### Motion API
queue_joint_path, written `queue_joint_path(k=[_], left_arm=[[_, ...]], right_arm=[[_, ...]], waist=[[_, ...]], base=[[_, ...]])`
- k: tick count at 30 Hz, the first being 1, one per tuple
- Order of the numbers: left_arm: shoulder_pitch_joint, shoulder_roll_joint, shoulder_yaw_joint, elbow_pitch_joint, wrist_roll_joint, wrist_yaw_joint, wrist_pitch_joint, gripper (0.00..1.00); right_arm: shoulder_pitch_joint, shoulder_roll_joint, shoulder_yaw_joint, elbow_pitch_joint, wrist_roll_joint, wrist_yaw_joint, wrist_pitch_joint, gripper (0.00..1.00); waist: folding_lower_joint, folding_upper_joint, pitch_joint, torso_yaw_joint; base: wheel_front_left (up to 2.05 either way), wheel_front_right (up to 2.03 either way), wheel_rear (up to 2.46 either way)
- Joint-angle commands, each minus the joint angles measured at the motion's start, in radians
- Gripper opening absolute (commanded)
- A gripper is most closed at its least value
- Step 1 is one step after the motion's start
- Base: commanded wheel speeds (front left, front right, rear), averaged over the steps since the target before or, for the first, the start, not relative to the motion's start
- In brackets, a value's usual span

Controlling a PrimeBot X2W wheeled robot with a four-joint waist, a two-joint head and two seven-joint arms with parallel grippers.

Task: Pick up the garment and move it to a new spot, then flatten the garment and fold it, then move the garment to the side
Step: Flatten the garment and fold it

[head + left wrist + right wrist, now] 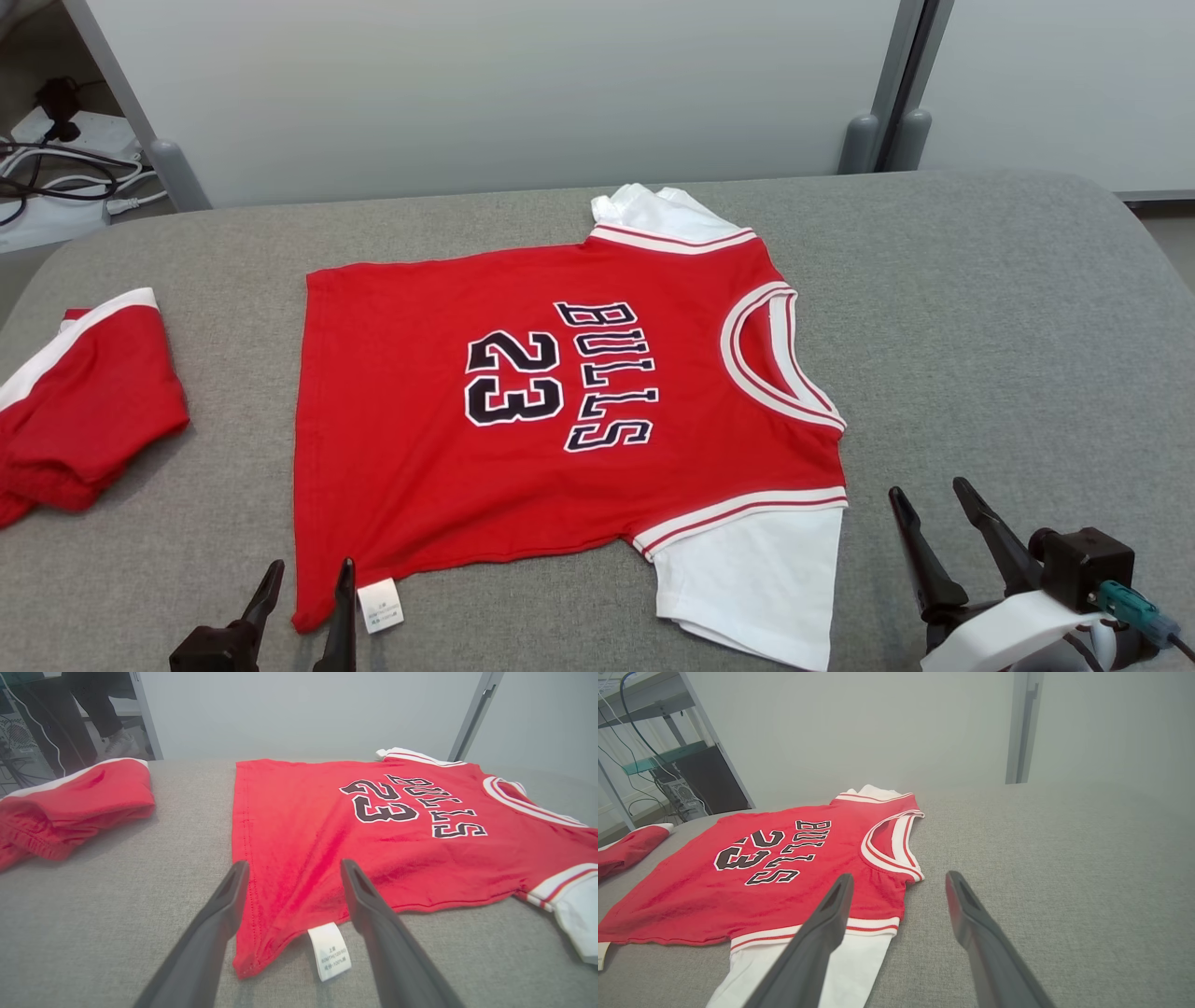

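The garment (523,420) is a red jersey with white sleeves and "BULLS 23" in black. It lies spread flat on the grey cushioned surface (1008,327), collar to the right. It also shows in the left wrist view (327,830) and the right wrist view (775,872). My left gripper (303,571) is open at the jersey's near left hem corner, its fingers straddling the hem above the white care label (330,950). My right gripper (929,499) is open, just right of the near white sleeve (756,579), holding nothing.
A second red garment with white trim (79,401) lies bunched at the surface's left edge. Behind the surface stand pale partition panels (485,84) with grey posts. Cables and a power strip (56,159) lie on a desk at far left. A person's legs (93,709) stand beyond.
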State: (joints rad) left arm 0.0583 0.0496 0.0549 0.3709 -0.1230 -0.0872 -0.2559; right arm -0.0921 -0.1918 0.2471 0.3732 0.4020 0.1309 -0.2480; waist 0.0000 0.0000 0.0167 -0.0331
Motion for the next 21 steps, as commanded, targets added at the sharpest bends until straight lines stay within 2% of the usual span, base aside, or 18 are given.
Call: queue_joint_path(k=[1, 11, 21], left_arm=[[-0.038, 0.006, 0.036, -0.018, 0.005, -0.004, -0.006, 1.00], [-0.040, 0.003, 0.035, 0.011, 0.011, -0.011, -0.006, 1.00], [-0.068, 0.019, 0.018, 0.147, 0.062, -0.003, -0.006, 1.00]], right_arm=[[-0.024, -0.012, 0.021, -0.017, -0.010, 0.000, -0.014, 1.00], [-0.024, -0.014, 0.040, -0.003, -0.002, 0.000, -0.014, 1.00], [-0.044, -0.019, 0.074, 0.024, 0.011, 0.000, -0.014, 1.00]], waist=[[0.0000, 0.0000, 0.001, 0.000], [0.0000, 0.0000, 0.003, -0.001], [0.0000, 0.0000, 0.032, -0.011]], base=[[0.00, 0.00, 0.00], [0.00, 0.00, 0.00], [0.00, 0.00, 0.00]])
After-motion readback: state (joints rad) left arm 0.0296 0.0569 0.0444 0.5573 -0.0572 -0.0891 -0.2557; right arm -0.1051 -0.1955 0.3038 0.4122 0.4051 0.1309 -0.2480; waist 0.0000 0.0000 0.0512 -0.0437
